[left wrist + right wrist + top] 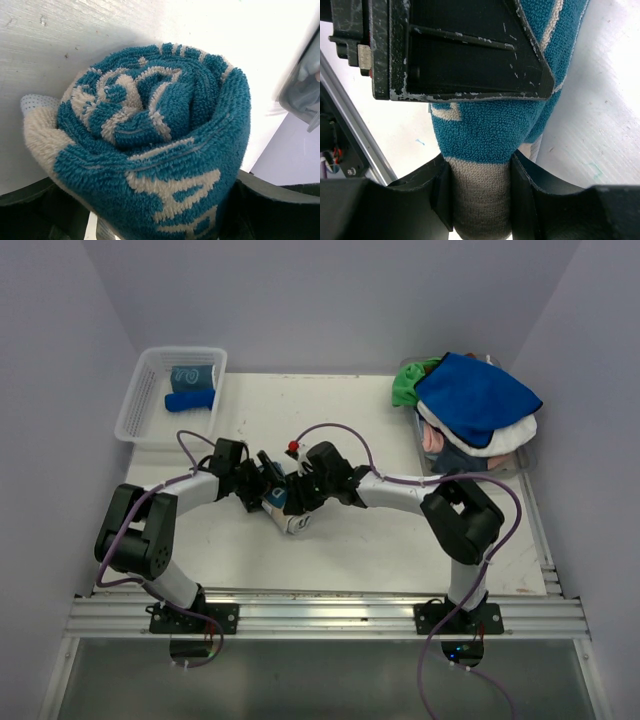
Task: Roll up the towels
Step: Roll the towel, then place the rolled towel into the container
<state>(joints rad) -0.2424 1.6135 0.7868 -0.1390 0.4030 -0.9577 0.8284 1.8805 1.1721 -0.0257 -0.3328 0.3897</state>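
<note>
The roll (285,512) lies mid-table, soft, light and apt to unwind, so it is best gripped across its girth. My right gripper (480,200) is clamped on its beige end. My left gripper (155,210) straddles the other, jaws wide — pressing or not, I cannot tell. Basket (135,410) back-left, pile (470,405) back-right — only my own arms crowd me.

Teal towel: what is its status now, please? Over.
Right gripper pinching teal towel at beige end. Left gripper wide around the roll, grip unclear. Towel fully rolled. Grippers crowd each other.
</note>
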